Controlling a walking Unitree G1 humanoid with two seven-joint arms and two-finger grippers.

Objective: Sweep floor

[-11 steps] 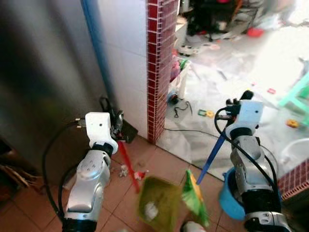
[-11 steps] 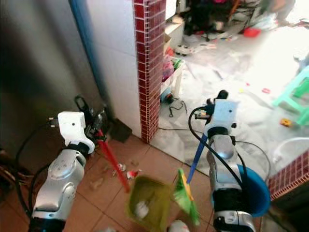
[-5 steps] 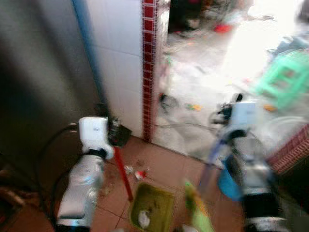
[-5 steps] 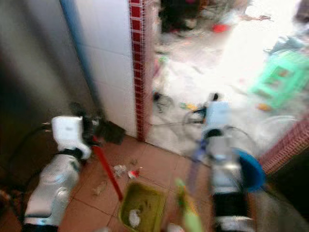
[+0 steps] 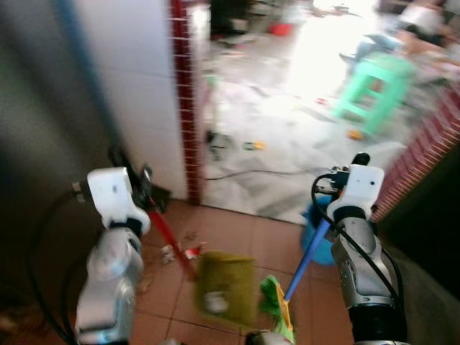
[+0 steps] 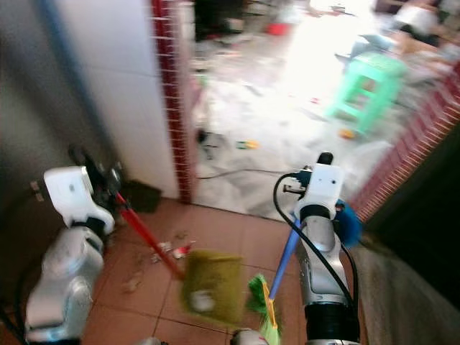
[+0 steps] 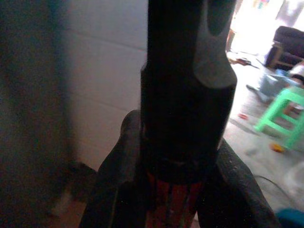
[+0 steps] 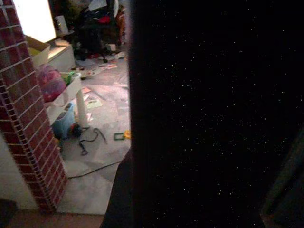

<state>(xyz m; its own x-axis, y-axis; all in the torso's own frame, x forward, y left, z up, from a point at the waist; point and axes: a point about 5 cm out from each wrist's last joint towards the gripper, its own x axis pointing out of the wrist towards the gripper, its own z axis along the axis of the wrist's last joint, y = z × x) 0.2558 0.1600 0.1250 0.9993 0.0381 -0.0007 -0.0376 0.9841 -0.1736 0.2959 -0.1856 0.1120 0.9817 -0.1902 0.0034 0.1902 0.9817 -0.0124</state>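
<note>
Broom point(image 5: 277, 316): you have it on the right side, its green bristles down on the terracotta floor tiles point(image 5: 237, 230) just beside the dustpan, its blue handle point(image 5: 305, 259) slanting up to your right gripper.
How the broom handles: it looks light, with a stiff, smooth shaft and soft bristles that will bend under pressure. Judge it likely to twist in a loose grip, so hold high on the shaft and keep the strokes short.
Dustpan point(image 5: 224, 287): olive green, blurred, with something pale inside; its red handle point(image 5: 167, 233) runs up to your left gripper. It looks like light, rigid plastic, and tipping it would spill the load.
Litter point(image 5: 178, 251): a few small scraps lie on the tiles near the red handle, between the pan and the red-tiled wall edge point(image 5: 183, 100).
Right gripper point(image 5: 332, 219): at the top of the blue handle. Its fingers are closed on the shaft; the right wrist view is more than half black.
Left gripper point(image 7: 183, 190): clamped around the red handle, a black finger point(image 7: 118, 175) on either side of the shaft in the left wrist view.
Beyond: a blue bucket point(image 5: 316, 241) stands by the right arm, and a green stool point(image 5: 374, 86) sits well off on the bright, cluttered floor.
</note>
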